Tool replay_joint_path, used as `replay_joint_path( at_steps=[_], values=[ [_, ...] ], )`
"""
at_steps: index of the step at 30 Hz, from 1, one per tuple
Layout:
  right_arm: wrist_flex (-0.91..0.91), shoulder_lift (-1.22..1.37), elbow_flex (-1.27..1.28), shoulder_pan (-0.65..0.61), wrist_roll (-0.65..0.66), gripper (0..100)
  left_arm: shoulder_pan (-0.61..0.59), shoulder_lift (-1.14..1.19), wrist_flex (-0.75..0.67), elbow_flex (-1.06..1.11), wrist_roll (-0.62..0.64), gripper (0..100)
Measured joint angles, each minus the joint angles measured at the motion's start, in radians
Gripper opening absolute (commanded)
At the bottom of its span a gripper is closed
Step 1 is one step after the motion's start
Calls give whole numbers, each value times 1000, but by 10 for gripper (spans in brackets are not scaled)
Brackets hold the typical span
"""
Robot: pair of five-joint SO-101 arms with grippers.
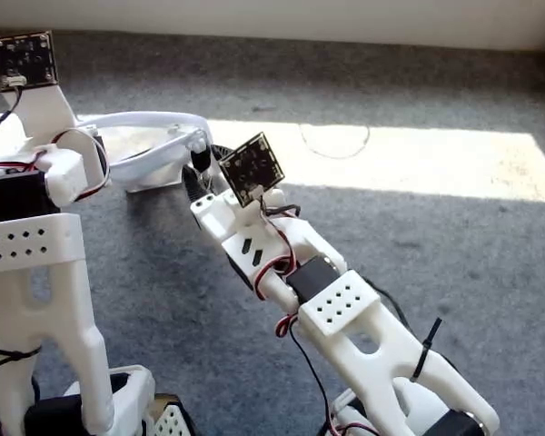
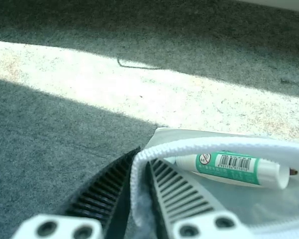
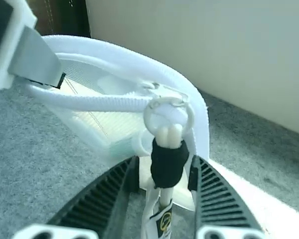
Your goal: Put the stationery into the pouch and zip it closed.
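Observation:
The white see-through pouch [image 1: 154, 145] is held up off the grey carpet between the two arms. My left gripper [image 1: 107, 163] is shut on the pouch's zip edge [image 2: 139, 164], which runs between its black ribbed fingers [image 2: 107, 186]. Inside the pouch lies a green-and-white tube [image 2: 234, 167]. My right gripper [image 3: 164, 167] is at the pouch's other end [image 1: 200, 162], open around the black zipper pull [image 3: 168, 162]. The pull hangs by a white cord from a ring [image 3: 167, 117]. The pouch mouth [image 3: 114, 102] stands open.
Grey carpet [image 1: 391, 263] covers the surface, with a bright sunlit band [image 1: 436, 163] across it. A thin looped thread [image 1: 336, 141] lies in that band. A pale wall [image 3: 214, 50] rises behind the pouch.

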Motion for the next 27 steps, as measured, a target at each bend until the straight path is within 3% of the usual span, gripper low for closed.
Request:
replay_joint_path(
  at_steps=[22,27],
  values=[
    [-29,6,0,20,0,156,0,0,0,0,0,11],
    [-117,6,0,20,0,156,0,0,0,0,0,11]
  ],
)
